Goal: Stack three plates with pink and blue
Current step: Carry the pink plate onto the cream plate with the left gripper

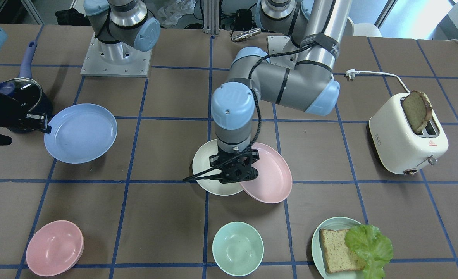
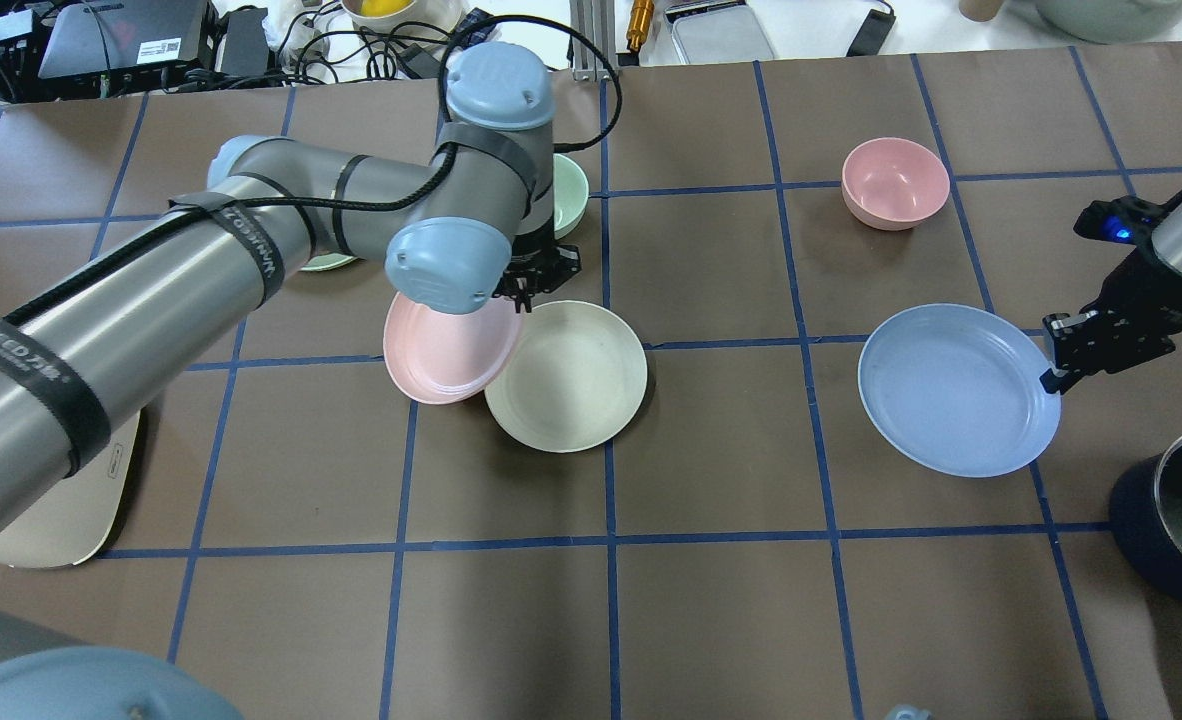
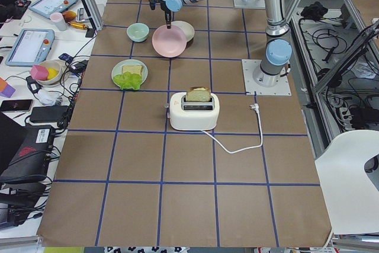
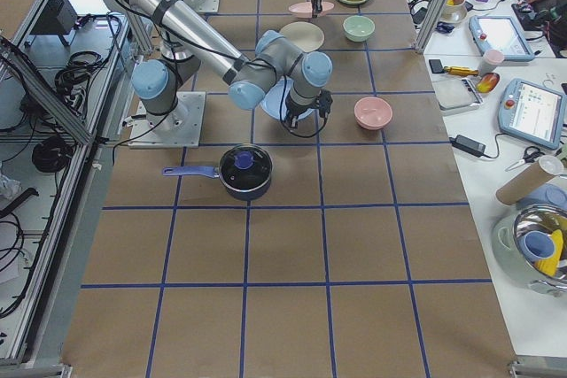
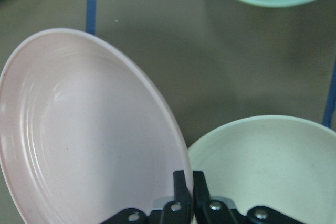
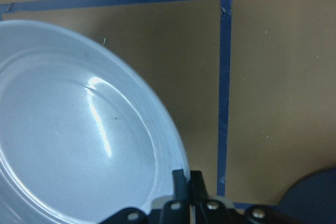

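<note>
My left gripper (image 5: 188, 183) is shut on the rim of the pale pink plate (image 5: 84, 129), holding it tilted above the table, its edge overlapping the cream-white plate (image 2: 566, 375). The pink plate (image 2: 446, 345) shows left of the cream plate in the overhead view and right of it (image 1: 269, 176) in the front view. My right gripper (image 6: 187, 181) is shut on the rim of the periwinkle blue plate (image 6: 79, 129), which sits at the right of the overhead view (image 2: 956, 390), lifted well clear of the table.
A pink bowl (image 2: 894, 182) and a mint bowl (image 1: 238, 248) stand near the far edge. A green plate with bread and lettuce (image 1: 322, 242), a toaster (image 1: 407, 141) and a dark pot (image 2: 1181, 515) stand around the plates.
</note>
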Available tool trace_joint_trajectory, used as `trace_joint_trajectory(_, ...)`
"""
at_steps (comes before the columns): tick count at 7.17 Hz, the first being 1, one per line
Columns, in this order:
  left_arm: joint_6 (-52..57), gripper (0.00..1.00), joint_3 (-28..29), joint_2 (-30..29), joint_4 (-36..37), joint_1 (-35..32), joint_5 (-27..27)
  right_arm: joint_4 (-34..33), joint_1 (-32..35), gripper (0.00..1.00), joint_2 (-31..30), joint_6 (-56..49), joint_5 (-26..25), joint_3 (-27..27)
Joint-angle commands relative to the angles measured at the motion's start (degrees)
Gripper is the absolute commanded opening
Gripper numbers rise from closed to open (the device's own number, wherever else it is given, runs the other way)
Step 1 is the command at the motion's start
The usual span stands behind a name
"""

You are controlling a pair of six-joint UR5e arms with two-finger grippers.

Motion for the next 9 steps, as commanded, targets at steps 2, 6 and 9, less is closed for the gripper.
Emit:
trace_joint_trajectory(2,-9.53,0.00,7.55,-3.67,-2.64,-7.91,0.08,5.59,0.30,0.00,0.43,0.13,0.33,-6.26)
trace_joint_trajectory(6,-9.39,0.98,7.05,-4.39,-6.27,-9.86,1.92,5.60,0.48,0.00,0.96,0.39,1.12,-6.53)
trace_joint_trajectory(9,-3.94,1.00,7.92,-2.20,-6.61,-7.68,2.72,5.51,1.53,0.00,0.61,0.74,1.21,-7.49)
